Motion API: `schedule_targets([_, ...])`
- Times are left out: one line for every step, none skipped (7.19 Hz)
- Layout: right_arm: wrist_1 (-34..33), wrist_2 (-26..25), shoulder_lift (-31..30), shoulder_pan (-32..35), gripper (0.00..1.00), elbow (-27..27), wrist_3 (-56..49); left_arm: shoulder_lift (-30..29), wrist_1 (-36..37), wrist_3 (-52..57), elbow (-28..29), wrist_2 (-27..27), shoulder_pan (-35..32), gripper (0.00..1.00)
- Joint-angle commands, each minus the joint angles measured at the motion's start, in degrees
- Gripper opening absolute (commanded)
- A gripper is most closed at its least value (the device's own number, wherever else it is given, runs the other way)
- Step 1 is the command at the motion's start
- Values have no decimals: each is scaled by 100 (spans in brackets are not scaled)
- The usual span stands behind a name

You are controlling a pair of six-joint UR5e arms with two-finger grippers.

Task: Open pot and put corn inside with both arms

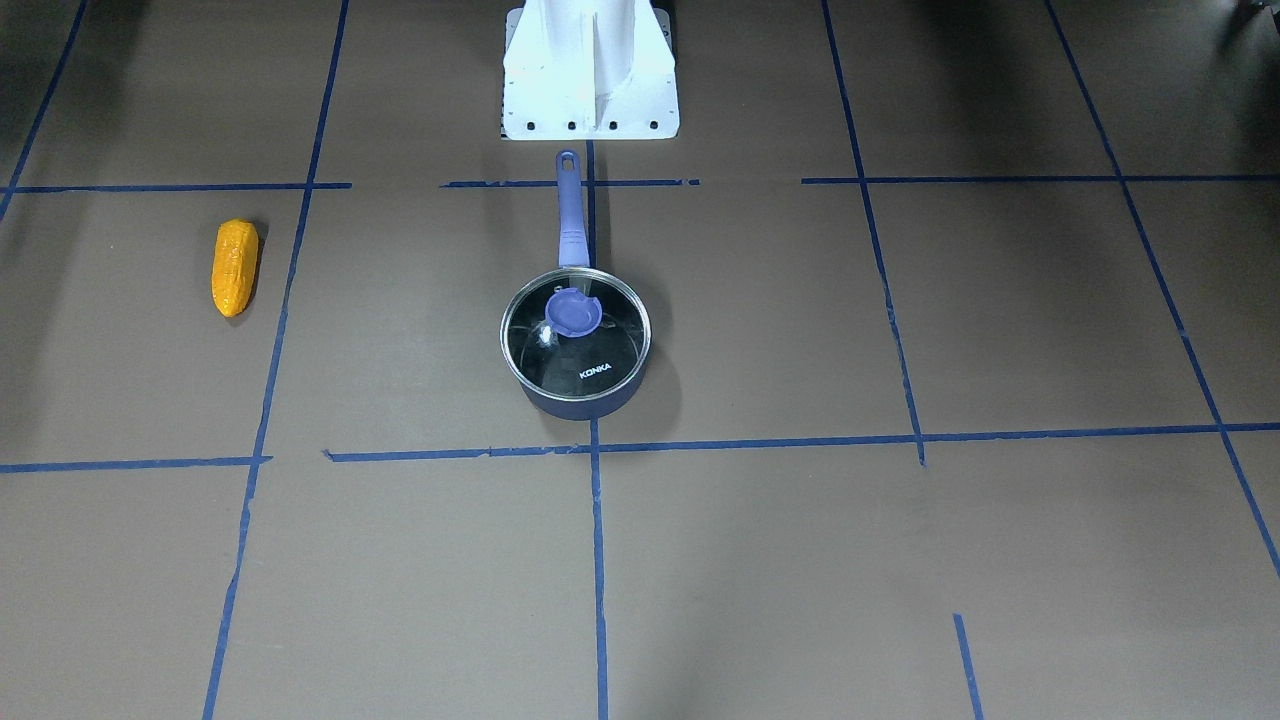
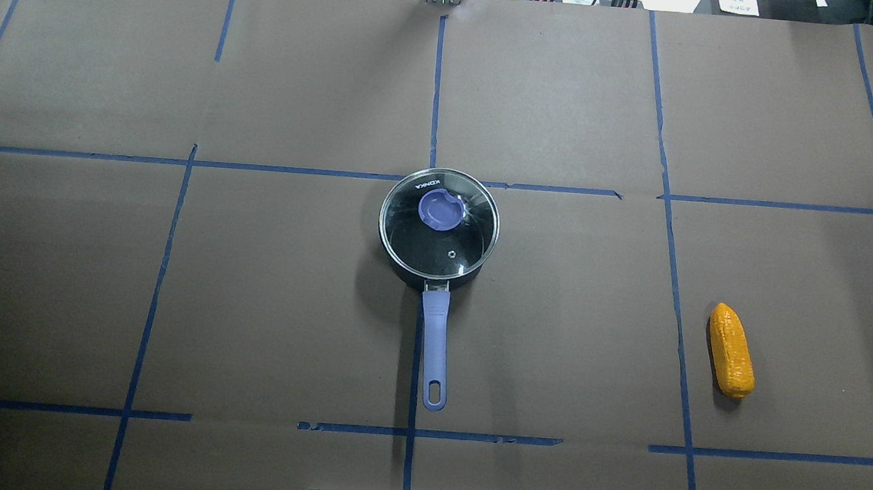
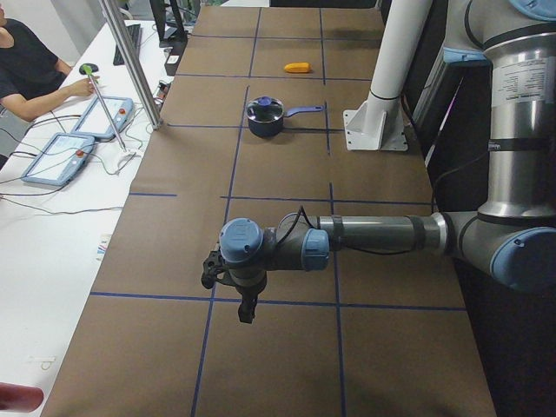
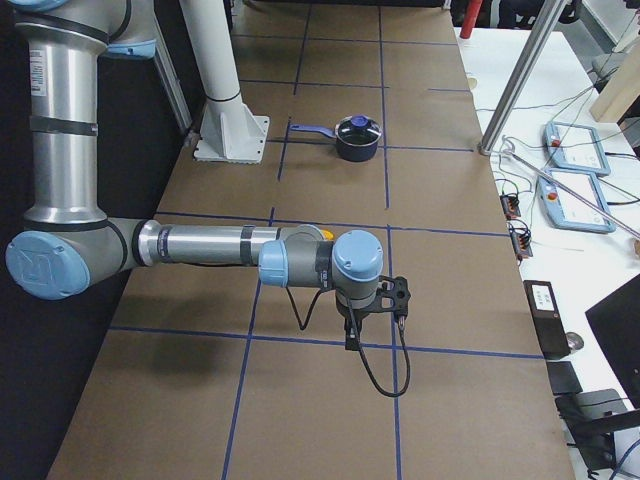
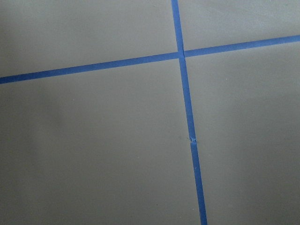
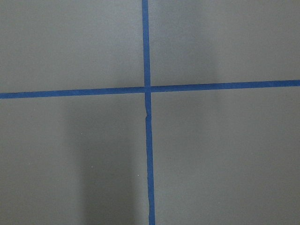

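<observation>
Brown paper, gridded with blue tape, covers the table point(image 1: 800, 560) in the front-facing view. At its middle stands the small dark navy pot point(image 1: 578, 404), its long purple-blue handle point(image 1: 572, 215) aimed at the white fixed base point(image 1: 590, 75), probably so that it blocks neither arm's approach. The round glass lid point(image 1: 590, 350) with its purple knob point(image 1: 573, 312) sits closed on the rim, so no part of the task is done yet. The bumpy yellow-orange corn point(image 1: 235, 267) lies flat, well apart from the pot, on the robot's right side. I judge the right arm suits the corn and the left arm suits the lid.

From overhead the layout is the same: pot central, corn off to the right, no arm in frame.

The left-end view shows the left gripper point(image 3: 246, 308) hanging point-down over the paper, far from the pot. Whether its fingers are apart or together I cannot tell.

The right-end view shows the right gripper point(image 4: 352, 335) hanging likewise, and its fingers are just as unreadable.

The 2 wrist views show only tape crossings on paper.
</observation>
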Motion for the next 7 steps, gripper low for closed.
schedule_targets([86, 10, 2, -9, 100, 11, 44, -5, 0, 8, 3, 0, 0, 100])
schedule_targets([87, 10, 2, -9, 100, 2, 53, -5, 0, 8, 3, -9, 0, 100])
schedule_targets([87, 10, 11, -18, 100, 2, 53, -5, 0, 8, 3, -9, 0, 100])
schedule_targets([87, 10, 11, -18, 100, 2, 62, -5, 0, 8, 3, -9, 0, 100])
schedule_targets([87, 10, 20, -18, 100, 2, 53, -5, 0, 8, -6, -9, 0, 100])
schedule_targets([87, 10, 37, -18, 100, 2, 62, -5, -9, 8, -6, -9, 0, 100])
schedule_targets([87, 10, 55, -27, 100, 2, 70, -5, -9, 8, -41, -9, 0, 100])
